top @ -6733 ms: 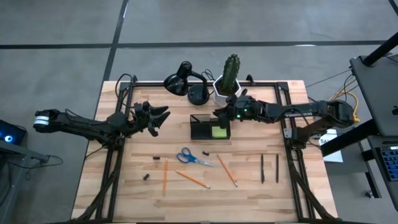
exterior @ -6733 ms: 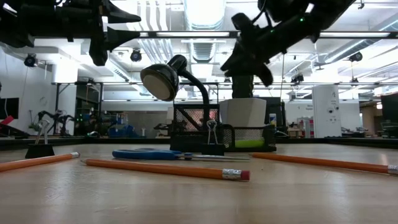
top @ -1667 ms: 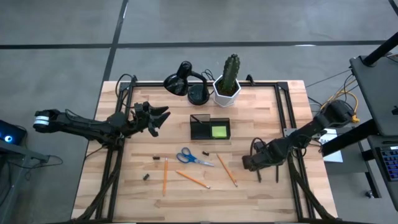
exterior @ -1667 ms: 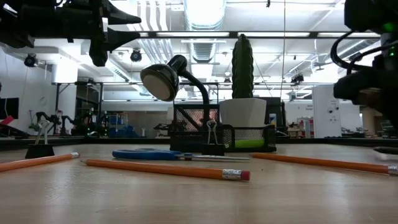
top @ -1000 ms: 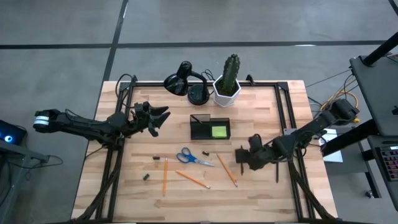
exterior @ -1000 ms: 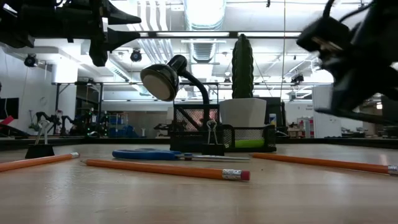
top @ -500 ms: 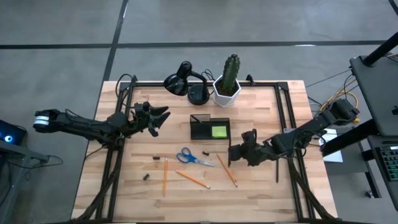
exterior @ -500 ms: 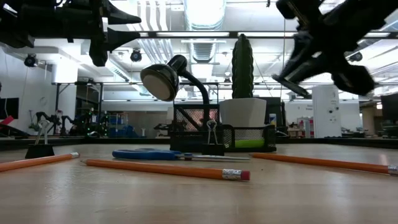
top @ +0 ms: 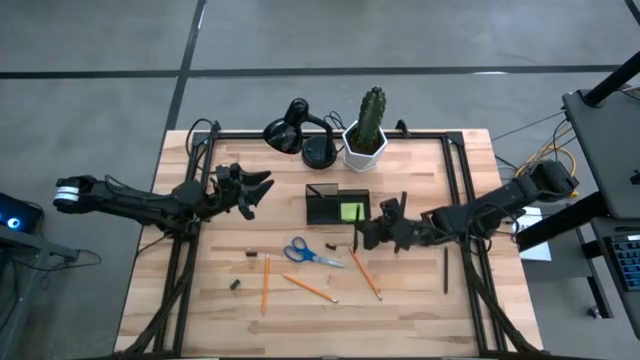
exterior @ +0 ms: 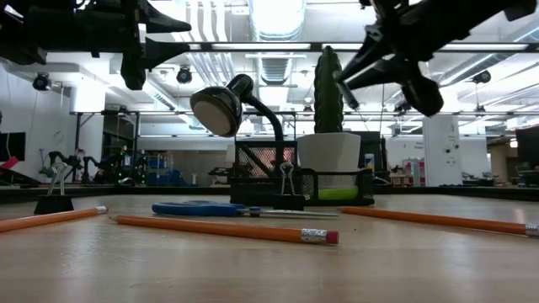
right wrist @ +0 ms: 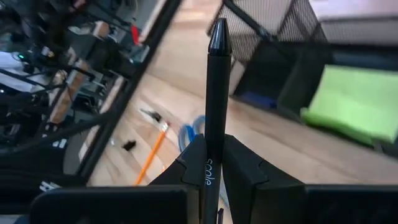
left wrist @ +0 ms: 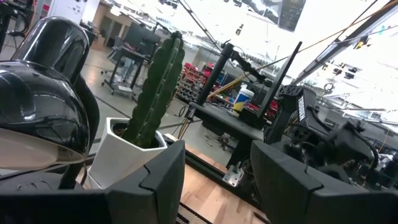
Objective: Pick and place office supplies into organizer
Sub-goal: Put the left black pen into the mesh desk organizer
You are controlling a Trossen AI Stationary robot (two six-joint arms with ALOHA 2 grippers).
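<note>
One dark pen [right wrist: 216,93] is pinched in the right tool [top: 372,232], raised beside the organizer [top: 337,205], which holds the green pad [top: 351,211]. Behind it stand cactus [top: 371,115] and lamp [top: 297,128]. Left tool [top: 250,189] hovers spread, seemingly empty. Scissors [top: 311,252] and pencils [top: 364,273] lie on the worktop [top: 400,310].

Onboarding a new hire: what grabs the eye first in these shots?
The right end effector, shut on a black pen, carries it above the table just in front of the right part of the black organizer, which already holds a green sticky pad. Next, the tall cactus and desk lamp at the table's far edge.
</note>
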